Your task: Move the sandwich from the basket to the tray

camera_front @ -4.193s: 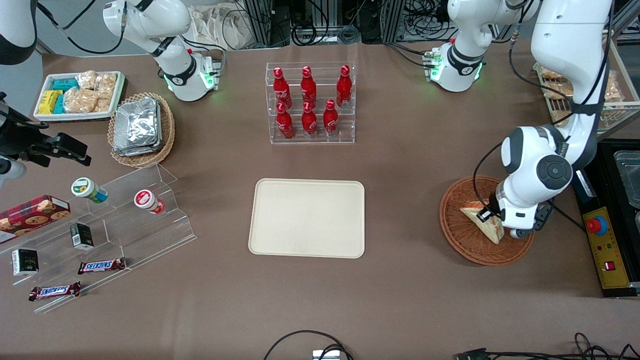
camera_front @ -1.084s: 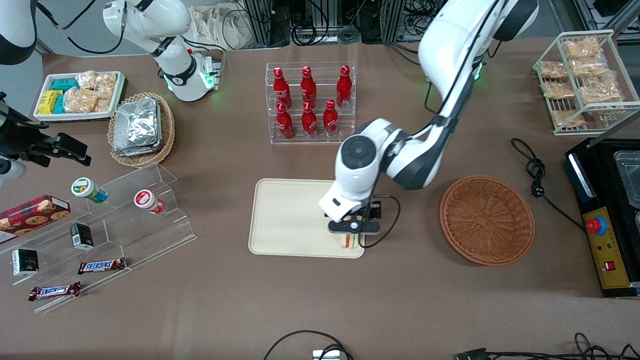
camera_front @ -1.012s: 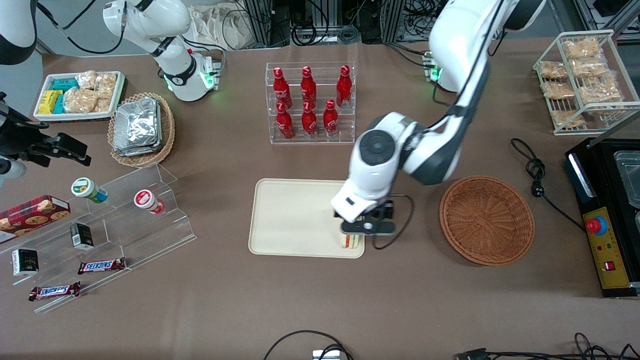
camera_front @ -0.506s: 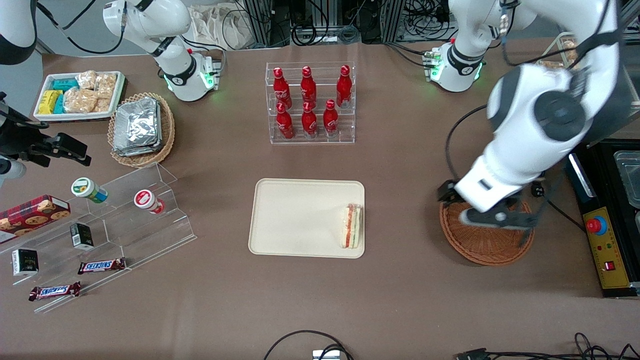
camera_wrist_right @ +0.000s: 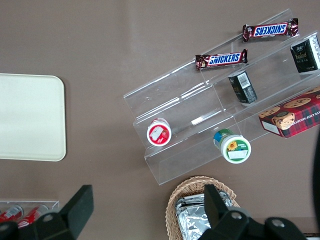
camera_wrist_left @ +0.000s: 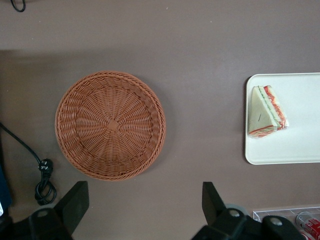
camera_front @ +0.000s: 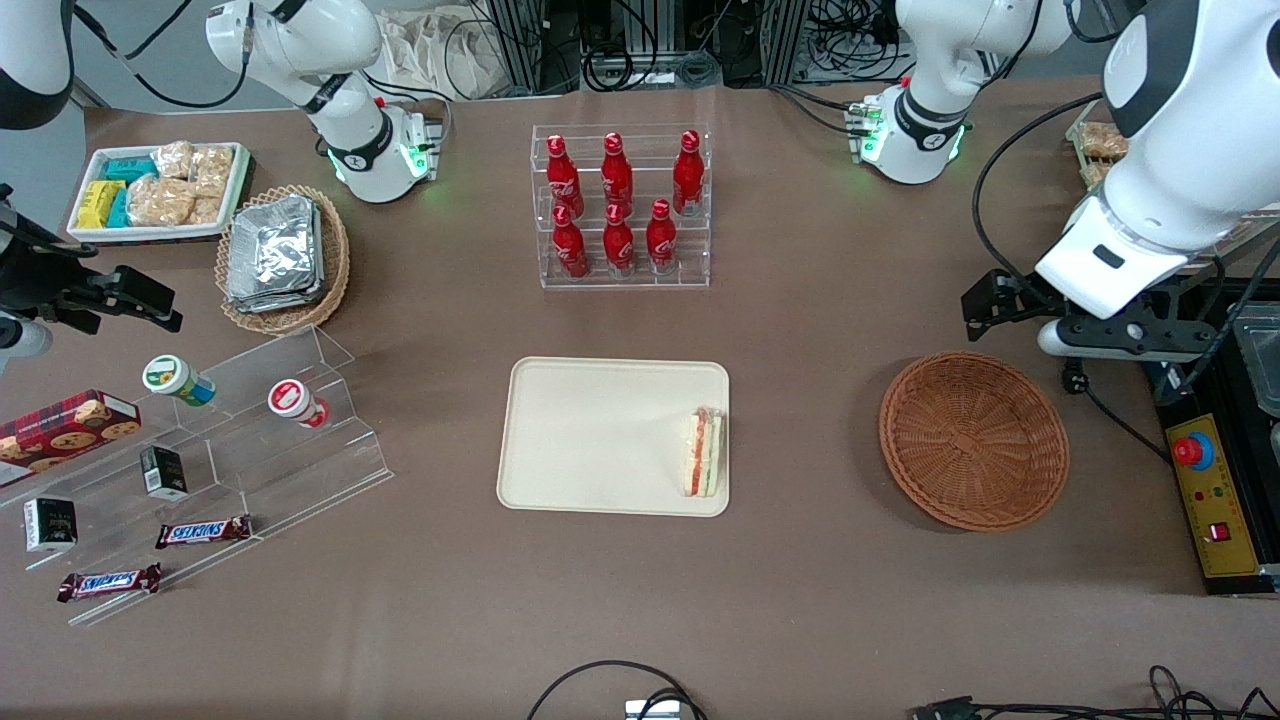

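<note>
The sandwich (camera_front: 703,452) lay on the tray (camera_front: 590,440), a pale wedge at the tray's edge nearest the basket (camera_front: 973,440), its red, orange and green filling showing along one side. The tray sat on the brown surface (camera_front: 800,600), and the round reddish-brown basket sat well apart from it toward the working arm's end, with nothing in it. The end effector (camera_wrist_left: 142,207) hung above the surface, farther from the front camera than the basket, its two dark fingers (camera_wrist_left: 75,202) spread wide and holding nothing. Farther still stood a clear rack of red bottles (camera_front: 620,205).
</note>
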Robot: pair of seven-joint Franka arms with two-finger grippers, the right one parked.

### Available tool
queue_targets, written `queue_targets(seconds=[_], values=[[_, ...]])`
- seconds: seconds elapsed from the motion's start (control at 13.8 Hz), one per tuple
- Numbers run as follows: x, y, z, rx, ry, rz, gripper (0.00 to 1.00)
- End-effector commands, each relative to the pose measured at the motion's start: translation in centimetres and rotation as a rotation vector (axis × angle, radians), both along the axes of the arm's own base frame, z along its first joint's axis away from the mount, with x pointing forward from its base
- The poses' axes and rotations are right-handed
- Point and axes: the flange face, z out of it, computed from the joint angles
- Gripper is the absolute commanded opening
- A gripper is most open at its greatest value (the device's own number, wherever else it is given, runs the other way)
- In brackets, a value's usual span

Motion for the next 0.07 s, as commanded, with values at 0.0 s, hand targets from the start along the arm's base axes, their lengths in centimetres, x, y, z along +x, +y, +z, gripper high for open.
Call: queue_targets(seconds=[0.0], values=[[-0.76, 0.46, 0.22, 0.003, 0.010, -0.006, 1.00]])
